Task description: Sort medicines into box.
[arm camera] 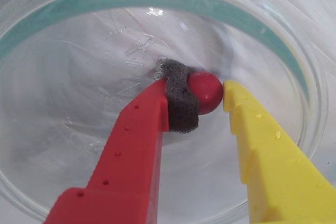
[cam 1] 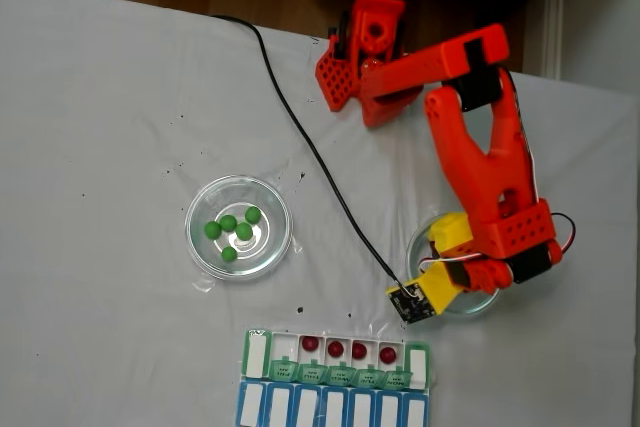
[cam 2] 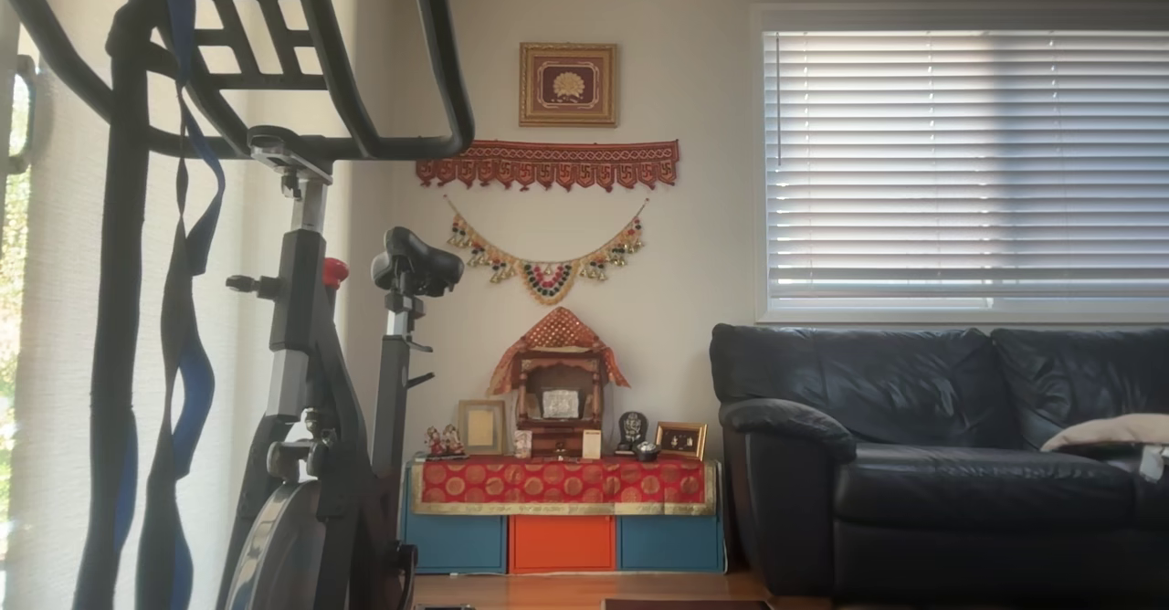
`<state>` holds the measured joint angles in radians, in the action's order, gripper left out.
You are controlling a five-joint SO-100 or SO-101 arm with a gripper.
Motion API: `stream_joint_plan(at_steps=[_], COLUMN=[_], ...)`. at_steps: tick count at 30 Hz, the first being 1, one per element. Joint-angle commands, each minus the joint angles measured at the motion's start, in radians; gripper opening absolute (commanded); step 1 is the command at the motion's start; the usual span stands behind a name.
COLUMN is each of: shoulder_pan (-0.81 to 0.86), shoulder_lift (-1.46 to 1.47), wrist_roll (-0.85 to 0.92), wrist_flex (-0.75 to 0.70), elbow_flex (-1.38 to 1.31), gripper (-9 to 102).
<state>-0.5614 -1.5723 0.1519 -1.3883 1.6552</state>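
Legible text and markings: none can be read.

Embossed lettering runs in an arc across the floor of the clear glass dish (arm camera: 131, 51) in my wrist view, but the raised characters are too faint and distorted for me to make out. In the fixed view, the pill box (cam 1: 335, 377) on my bench carries a row of small white labels (cam 1: 335, 376) on its green lids; dark print shows on them, yet it is too small to read. The framed picture (cam 2: 568, 84) on the wall in the other view bears an ornament, no words.
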Motion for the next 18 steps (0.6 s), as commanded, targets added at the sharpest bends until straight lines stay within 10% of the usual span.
stream_joint_plan(at_steps=[1, 18], shoulder_pan=[0.005, 0.054], shoulder_lift=[-0.026, -0.21], wrist_roll=[0.012, 0.018], wrist_flex=[-0.018, -0.015], elbow_flex=[-0.055, -0.026], gripper=[2, 2])
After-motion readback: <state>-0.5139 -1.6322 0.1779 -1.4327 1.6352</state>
